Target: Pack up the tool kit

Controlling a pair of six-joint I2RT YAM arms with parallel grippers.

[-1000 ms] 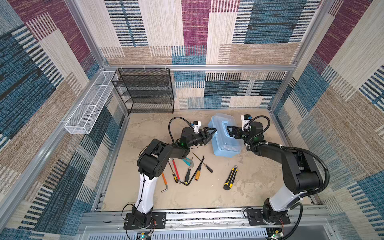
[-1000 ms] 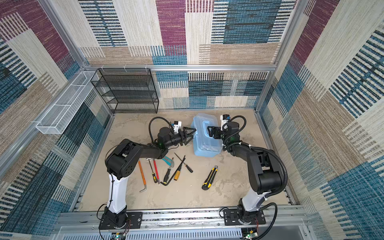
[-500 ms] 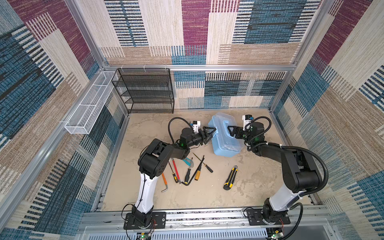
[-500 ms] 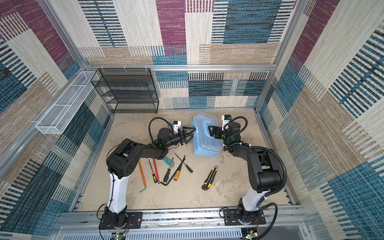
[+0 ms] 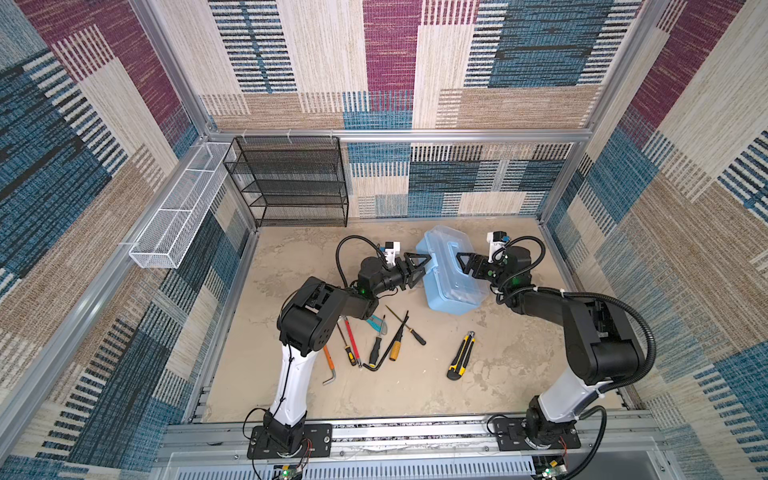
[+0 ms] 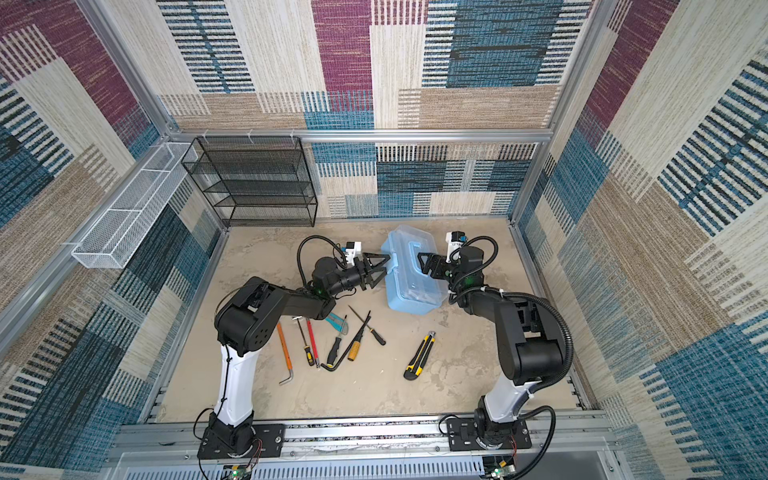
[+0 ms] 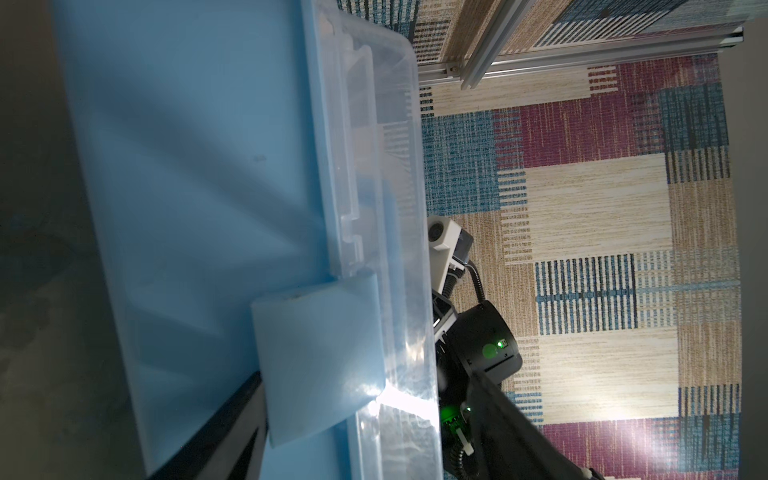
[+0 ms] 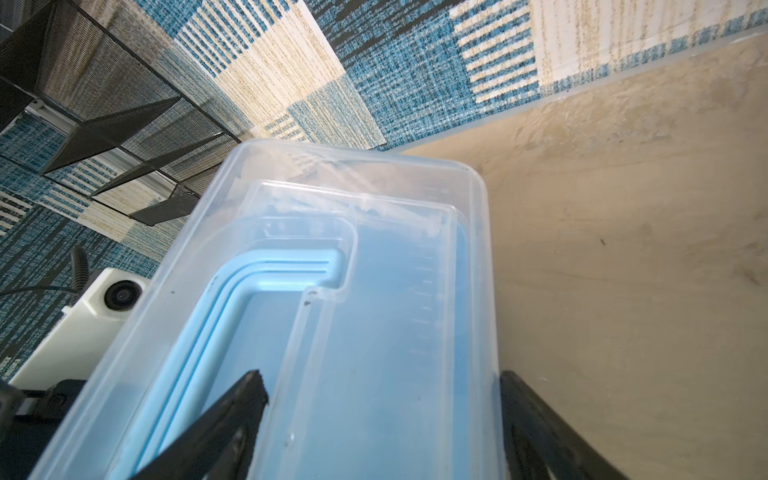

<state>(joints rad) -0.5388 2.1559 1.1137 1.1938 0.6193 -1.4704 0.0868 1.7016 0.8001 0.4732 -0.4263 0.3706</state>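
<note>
1. Toward the back of a mottled beige, stone-textured table (image 5: 511, 374) sits the tool kit (image 5: 455, 282). It is a smooth, round-cornered box of light blue plastic under a clear, glossy lid (image 8: 415, 199), which is closed.
2. Its long axis runs from the robot's side toward the back wall, with the near end swung slightly right. A ribbed blue handle (image 8: 266, 274) lies flat along that axis in a recess of the lid.
3. Each arm rises from the front rail, folds at the elbow and reaches low and inward, so the 2 pincers face each other across the box.
4. At the box's left long wall, the left gripper (image 5: 426, 266) has its black triangular jaws spread apart, near a blue latch (image 7: 316, 353). Whether the tips touch the wall is unclear.
5. Opposite it, the right gripper (image 5: 462, 266) also gapes wide. 1 finger (image 8: 224, 428) hangs over the lid beside the handle and the other sits outside the box's edge, clamping nothing.
6. Loose tools lie in front of the box: thin screwdrivers (image 5: 395, 347), L-shaped hex keys (image 5: 329, 365), a teal knife (image 5: 377, 325) and, apart to the right, a yellow-and-black utility knife (image 5: 460, 355).
7. Against the back wall stands a black mesh rack (image 5: 286, 183).
</note>
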